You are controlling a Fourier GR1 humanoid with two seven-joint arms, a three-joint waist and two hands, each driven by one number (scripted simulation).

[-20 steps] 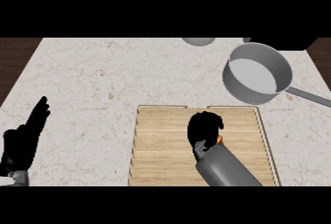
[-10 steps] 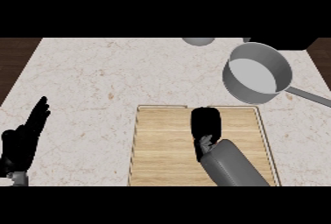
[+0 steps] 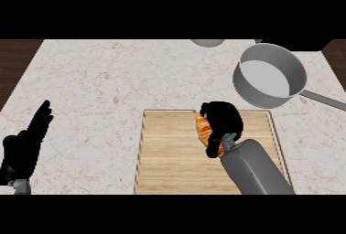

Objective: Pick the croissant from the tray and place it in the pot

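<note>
I see my right hand [image 3: 222,121] curled round the croissant [image 3: 202,130] above the wooden tray [image 3: 169,155], the pot [image 3: 270,75] beyond it; left hand [image 3: 25,146] rests open.

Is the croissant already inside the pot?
No, the croissant shows over the wooden tray, gripped in the right hand, while the pot sits apart with nothing visible inside.

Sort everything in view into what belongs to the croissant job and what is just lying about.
Belongs to the job:
- croissant, partly hidden under the hand
- wooden tray
- grey pot
- right hand, curled round the croissant

Just lying about:
- left hand, resting open at the left edge
- grey round object at the counter's far edge, cut off
- marble counter
</note>
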